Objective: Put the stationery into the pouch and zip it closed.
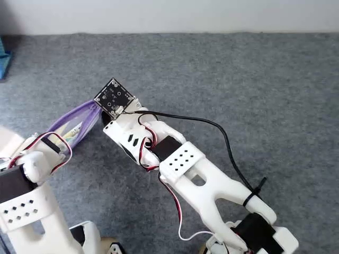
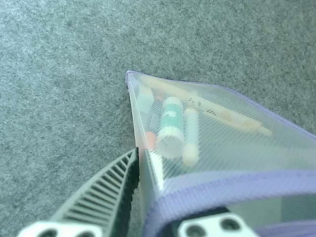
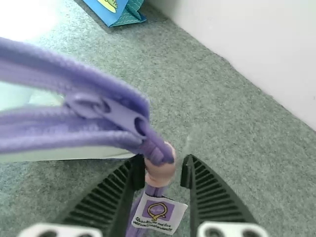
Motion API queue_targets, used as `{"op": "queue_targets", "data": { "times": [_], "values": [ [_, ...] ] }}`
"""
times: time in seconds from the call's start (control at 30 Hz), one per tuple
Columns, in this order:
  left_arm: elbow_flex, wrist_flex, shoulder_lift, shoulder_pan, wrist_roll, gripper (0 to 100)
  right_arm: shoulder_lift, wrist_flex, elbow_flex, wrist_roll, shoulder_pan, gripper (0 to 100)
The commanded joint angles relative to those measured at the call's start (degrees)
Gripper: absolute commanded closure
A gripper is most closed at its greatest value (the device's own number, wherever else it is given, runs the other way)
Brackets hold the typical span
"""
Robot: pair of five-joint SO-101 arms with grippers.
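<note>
R pincer (image 3: 161,170) closes around zip pull (image 3: 158,154) of purple pouch (image 1: 71,124), fingers narrow. L pincer (image 2: 148,197) grips opposite pouch edge; pouch spans btwn both pincers over grey tabletop (image 1: 238,79). Stationery (image 2: 173,129) lies inside pouch, visible thru clear wall.

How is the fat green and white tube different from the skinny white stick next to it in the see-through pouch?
The fat green and white tube is much thicker than the skinny white stick. The tube has a green middle and a white end; the stick is pale all over. Both lie side by side inside the see-through pouch with purple edging, pointing the same way.
</note>
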Motion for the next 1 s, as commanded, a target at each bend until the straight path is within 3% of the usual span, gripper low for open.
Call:
{"op": "queue_targets", "data": {
  "times": [0.0, 0.07, 0.27, 0.4, 0.47, 0.8, 0.97],
  "values": [
    [-0.22, -1.14, -0.26, 0.00, 0.62, 99, -1.19, -0.84, -2.20, 0.70, 0.66, 95.1],
    [-0.22, -1.14, -0.26, 0.00, 0.62, 99, -1.80, -1.27, -2.20, 0.70, 0.48, 98.0],
    [-0.13, -1.14, -0.26, 0.00, 0.62, 99, -2.07, -1.10, -2.20, 0.70, 0.57, 88.3],
    [-0.13, -1.14, -0.26, 0.00, 0.62, 99, -2.68, -0.75, -2.20, 0.79, 0.57, 98.1],
    [-0.13, -1.05, -0.26, 0.00, 0.62, 99, -4.00, -0.31, -1.76, 2.64, 0.66, 98.0],
    [-0.57, -0.79, -0.26, 0.18, 0.26, 98, -20.53, 23.60, -1.14, 5.45, 0.66, 99.1],
    [-0.75, -0.79, -0.26, 0.26, -3.78, 84, -28.97, 34.07, -1.14, 4.66, 0.66, 99.1]
  ]
}}
